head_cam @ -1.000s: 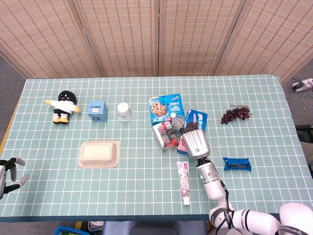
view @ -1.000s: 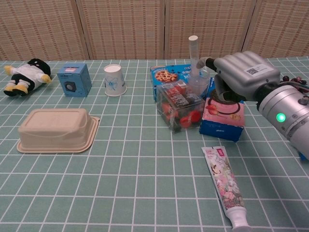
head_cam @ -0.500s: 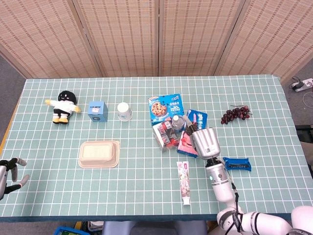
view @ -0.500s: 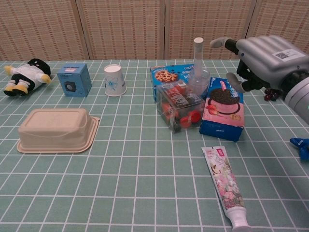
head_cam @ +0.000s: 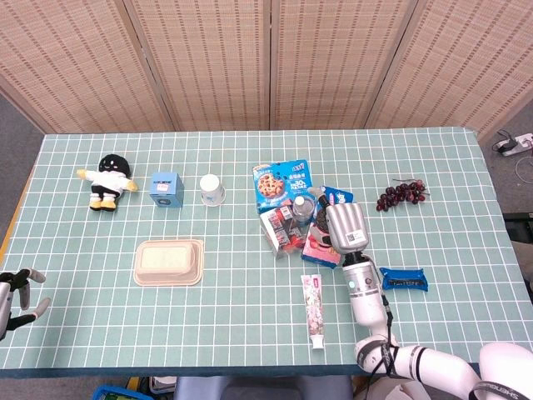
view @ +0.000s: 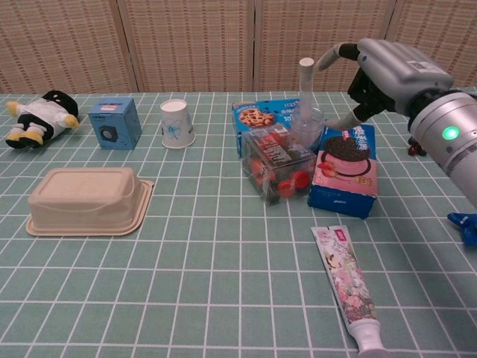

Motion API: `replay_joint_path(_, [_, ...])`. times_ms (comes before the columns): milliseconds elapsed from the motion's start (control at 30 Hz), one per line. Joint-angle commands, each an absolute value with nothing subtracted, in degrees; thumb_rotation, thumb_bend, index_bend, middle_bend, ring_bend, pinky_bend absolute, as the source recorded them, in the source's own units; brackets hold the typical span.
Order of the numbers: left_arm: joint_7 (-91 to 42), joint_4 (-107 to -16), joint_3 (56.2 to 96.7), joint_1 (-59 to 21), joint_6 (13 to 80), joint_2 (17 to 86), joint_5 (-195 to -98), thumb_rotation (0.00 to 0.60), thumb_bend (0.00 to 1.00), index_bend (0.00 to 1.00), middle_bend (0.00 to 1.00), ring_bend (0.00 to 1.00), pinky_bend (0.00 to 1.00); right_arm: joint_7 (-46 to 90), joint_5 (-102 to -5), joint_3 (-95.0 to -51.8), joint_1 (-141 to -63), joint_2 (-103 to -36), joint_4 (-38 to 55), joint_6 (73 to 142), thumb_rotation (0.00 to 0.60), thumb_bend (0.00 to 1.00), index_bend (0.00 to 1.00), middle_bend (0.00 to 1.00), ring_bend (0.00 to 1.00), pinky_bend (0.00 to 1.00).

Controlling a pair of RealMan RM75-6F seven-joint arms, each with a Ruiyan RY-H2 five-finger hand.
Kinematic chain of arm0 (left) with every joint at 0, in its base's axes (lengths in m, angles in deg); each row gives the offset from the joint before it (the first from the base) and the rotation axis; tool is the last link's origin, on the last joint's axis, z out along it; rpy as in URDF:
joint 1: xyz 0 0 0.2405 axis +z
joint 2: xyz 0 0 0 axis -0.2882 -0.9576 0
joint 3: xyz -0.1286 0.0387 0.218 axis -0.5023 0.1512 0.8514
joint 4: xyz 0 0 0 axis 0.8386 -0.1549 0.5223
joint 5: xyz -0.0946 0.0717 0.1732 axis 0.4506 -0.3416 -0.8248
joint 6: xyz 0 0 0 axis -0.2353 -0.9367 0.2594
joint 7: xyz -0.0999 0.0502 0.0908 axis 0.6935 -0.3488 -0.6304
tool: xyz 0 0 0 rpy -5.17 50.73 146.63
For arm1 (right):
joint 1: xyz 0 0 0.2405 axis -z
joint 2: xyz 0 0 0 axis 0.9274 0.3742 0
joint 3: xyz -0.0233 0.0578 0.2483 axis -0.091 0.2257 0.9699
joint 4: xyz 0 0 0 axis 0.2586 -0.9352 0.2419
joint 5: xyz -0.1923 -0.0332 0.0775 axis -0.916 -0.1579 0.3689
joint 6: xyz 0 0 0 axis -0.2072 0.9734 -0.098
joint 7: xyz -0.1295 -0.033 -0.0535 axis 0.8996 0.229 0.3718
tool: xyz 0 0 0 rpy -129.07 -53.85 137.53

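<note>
Where the right hand (view: 387,74) hangs, above the far end of the pink-and-blue sandwich-cookie box (view: 344,170), nothing gripped: fingers spread and empty, one stretched toward the white cap of the clear plastic bottle (view: 305,112), near it but apart. Seen from the head view as well, over the same box (head_cam: 321,237). A second ago, curled low on that box and hard against the bottle; half a second ago, lifted off and swung out to the right; now swung back in, higher and wider open. Box and bottle standing much where they stood, so no grasp made on either. Just left of the bottle, touching the box, a clear case of red pieces (view: 277,165); behind it, flat, a blue chocolate-chip cookie bag (view: 261,113). Nearer the table edge, a flowered toothpaste tube (view: 346,287). To the right, well apart, a blue snack bar (head_cam: 403,279) and a bunch of dark grapes (head_cam: 401,193). Across the green checked table (view: 209,298), a beige lidded food container (view: 86,200), a paper cup (view: 176,123), a small blue carton (view: 115,123) and a plush doll (view: 37,117). At the far left rim, unmoved throughout, the left hand (head_cam: 17,287), fingers apart, holding nothing.
</note>
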State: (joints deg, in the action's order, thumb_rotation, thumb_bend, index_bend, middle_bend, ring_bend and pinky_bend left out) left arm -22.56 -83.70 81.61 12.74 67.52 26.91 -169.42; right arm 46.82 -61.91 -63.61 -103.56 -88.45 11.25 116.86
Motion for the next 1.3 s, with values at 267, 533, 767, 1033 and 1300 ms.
replay_joint_path(267, [-21.5, -83.7, 81.8, 12.7, 67.2, 26.5, -169.7, 0.6, 0.24, 0.56, 0.74, 0.48, 0.71, 37.2, -60.6, -60.9, -107.2, -93.9, 2.2, 114.5, 0.6, 0.26, 0.3, 1.0, 1.0, 1.0])
replay_joint_path(533, [-21.1, -83.8, 81.8, 12.8, 67.5, 26.3, -169.8, 0.6, 0.24, 0.56, 0.74, 0.48, 0.71, 34.5, -57.9, -60.1, -108.4, -94.3, 1.4, 111.1, 0.6, 0.26, 0.33, 1.0, 1.0, 1.0])
replay_joint_path(767, [-20.9, -83.8, 81.9, 12.8, 67.5, 26.2, -169.9, 0.6, 0.24, 0.56, 0.74, 0.48, 0.71, 33.5, -57.1, -60.1, -109.0, -95.1, 0.0, 110.6, 0.6, 0.27, 0.37, 1.0, 1.0, 1.0])
replay_joint_path(1033, [-20.6, -83.8, 81.8, 13.1, 68.0, 26.1, -170.0, 0.6, 0.24, 0.56, 0.74, 0.48, 0.71, 32.4, -56.7, -60.3, -109.4, -95.8, -2.0, 110.4, 0.6, 0.29, 0.4, 1.0, 1.0, 1.0])
replay_joint_path(1300, [-20.3, -83.9, 81.9, 13.1, 68.2, 25.9, -170.3, 0.6, 0.24, 0.56, 0.74, 0.48, 0.71, 31.0, -57.1, -60.5, -109.7, -96.6, -4.0, 110.9, 0.6, 0.29, 0.49, 1.0, 1.0, 1.0])
